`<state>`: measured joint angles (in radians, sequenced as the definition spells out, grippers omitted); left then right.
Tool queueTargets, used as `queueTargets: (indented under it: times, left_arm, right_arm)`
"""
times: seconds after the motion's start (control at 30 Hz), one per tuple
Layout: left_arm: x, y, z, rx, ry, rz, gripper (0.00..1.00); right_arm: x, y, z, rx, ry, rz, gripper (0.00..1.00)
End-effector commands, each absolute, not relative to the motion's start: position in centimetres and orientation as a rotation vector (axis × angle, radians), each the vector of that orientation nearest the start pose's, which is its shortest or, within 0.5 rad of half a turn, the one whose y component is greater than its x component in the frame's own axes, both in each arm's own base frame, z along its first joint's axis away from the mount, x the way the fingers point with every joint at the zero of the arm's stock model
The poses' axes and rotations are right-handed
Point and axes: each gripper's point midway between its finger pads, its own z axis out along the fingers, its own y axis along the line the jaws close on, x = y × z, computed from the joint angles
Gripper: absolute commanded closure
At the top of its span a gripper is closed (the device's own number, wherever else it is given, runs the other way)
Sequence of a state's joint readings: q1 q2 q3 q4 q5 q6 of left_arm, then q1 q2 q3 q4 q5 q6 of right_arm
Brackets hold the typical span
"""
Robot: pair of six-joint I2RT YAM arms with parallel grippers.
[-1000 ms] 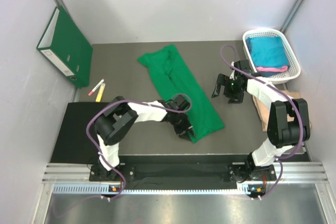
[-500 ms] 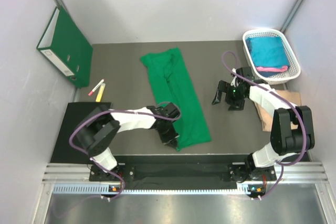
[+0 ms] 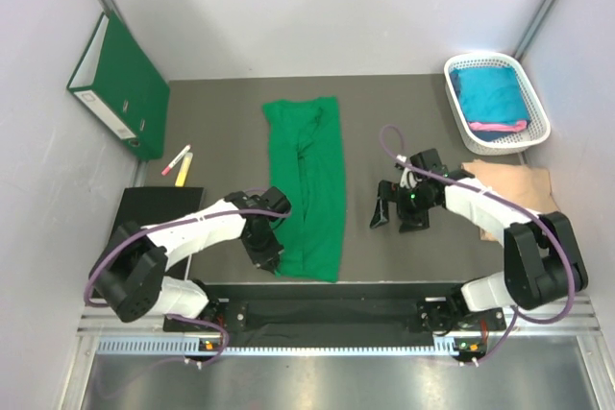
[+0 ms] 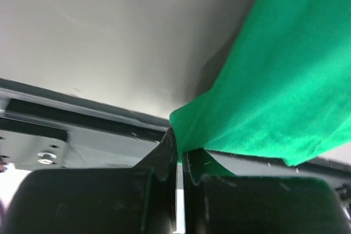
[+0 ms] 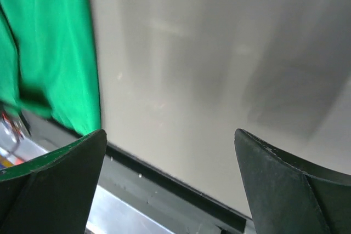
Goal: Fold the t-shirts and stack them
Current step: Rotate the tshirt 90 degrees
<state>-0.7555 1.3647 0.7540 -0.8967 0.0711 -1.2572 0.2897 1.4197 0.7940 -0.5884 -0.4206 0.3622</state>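
A bright green t-shirt [image 3: 307,175] lies as a long strip down the middle of the table, running from far to near. My left gripper [image 3: 272,254] is shut on its near left corner; in the left wrist view the jaws [image 4: 180,147] pinch the green cloth [image 4: 274,69] at the hem. My right gripper [image 3: 396,217] hovers open to the right of the shirt, with nothing between its fingers [image 5: 170,135]. The shirt's edge [image 5: 49,53] shows at the left of the right wrist view. A teal shirt [image 3: 488,91] and a pink one [image 3: 502,126] lie in the white basket [image 3: 485,59].
A dark green binder [image 3: 115,84] leans on the left wall, with markers [image 3: 178,160] in front of it. A black mat [image 3: 154,210] lies at the near left. A tan sheet [image 3: 514,189] lies at the right. A dark rail [image 3: 327,287] runs along the near edge.
My left gripper closed on the shirt's near corner and pulled it left and nearer, swinging the shirt from diagonal to straight. The right arm moved left and nearer, still open.
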Motion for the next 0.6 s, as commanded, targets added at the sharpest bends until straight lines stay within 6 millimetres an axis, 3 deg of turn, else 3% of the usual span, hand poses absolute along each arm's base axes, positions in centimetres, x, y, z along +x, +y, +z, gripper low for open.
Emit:
queueTargets:
  times: [0.0,0.07,0.13,0.17,0.27,0.4,0.57]
  left_arm:
    - [12.0,-14.5,3.3,-0.803,3.028,0.034,1.00]
    - [12.2,-14.6,3.1,-0.796,3.048,0.031,0.95]
    - [12.2,-15.6,3.6,-0.783,3.083,-0.017,0.74]
    - [12.1,-15.8,3.8,-0.768,3.101,-0.034,0.37]
    - [12.1,-15.8,5.2,-0.756,3.088,-0.055,0.02]
    - [11.7,-15.4,6.7,-0.774,3.034,-0.139,0.02]
    - [11.3,-15.2,6.0,-0.831,2.965,-0.251,0.10]
  right_arm:
    - [20.7,18.1,6.7,-0.144,2.780,0.833,0.00]
    - [19.8,18.7,6.9,-0.185,2.790,0.845,0.00]
    - [18.8,18.8,7.1,-0.202,2.814,0.848,0.00]
    - [18.4,19.2,7.7,-0.232,2.803,0.859,0.01]
    - [16.9,19.5,8.9,-0.257,2.809,0.900,0.00]
    - [15.1,20.7,9.6,-0.228,2.814,1.035,0.01]
    - [13.5,24.1,9.3,-0.178,2.782,1.219,0.15]
